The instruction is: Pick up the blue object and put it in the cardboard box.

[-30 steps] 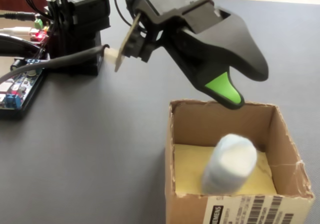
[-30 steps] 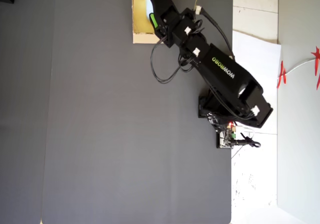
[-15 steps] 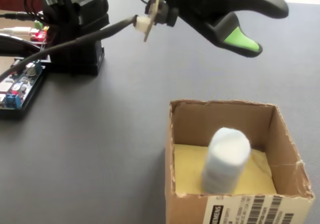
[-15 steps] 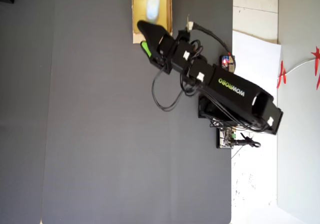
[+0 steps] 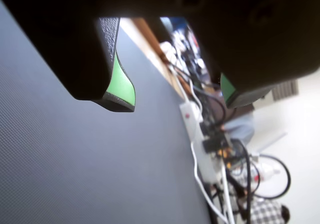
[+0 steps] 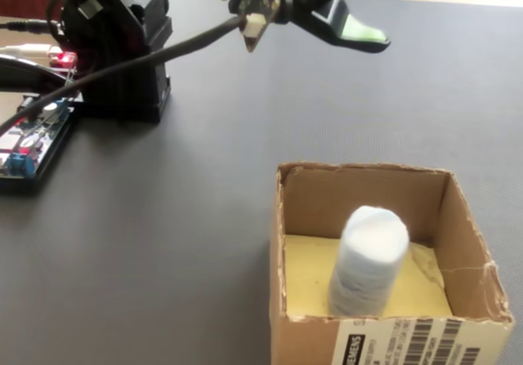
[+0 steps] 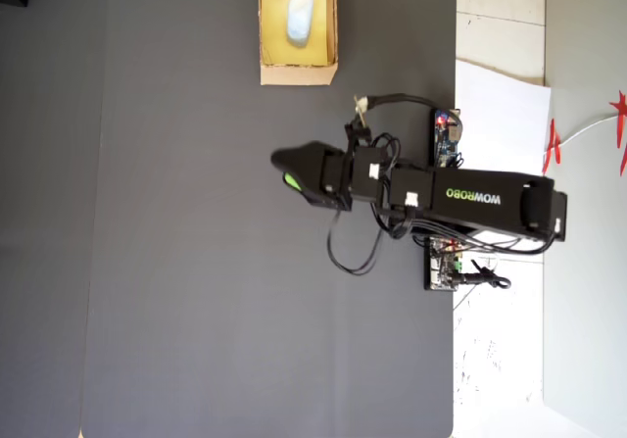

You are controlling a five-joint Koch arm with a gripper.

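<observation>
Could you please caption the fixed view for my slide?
Blue object stands inside the cardboard box; the empty gripper hovers behind.

The wrist view looks out between the black, green-padded gripper [image 5: 177, 101] along the dark grey mat [image 5: 75, 159]. The fixed view sits low and close beside the tan cardboard box [image 6: 310, 340], facing the arm. The overhead view looks straight down from far up; both share the box [image 7: 266, 71].

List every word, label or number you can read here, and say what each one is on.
"WOWROBO": white letters on the black arm, upside down in the overhead view.
"SIEMENS": on the white barcode label on the cardboard box; reads sideways, blurred, so likely only.
Barcode digits on that label: too small to read.
</observation>
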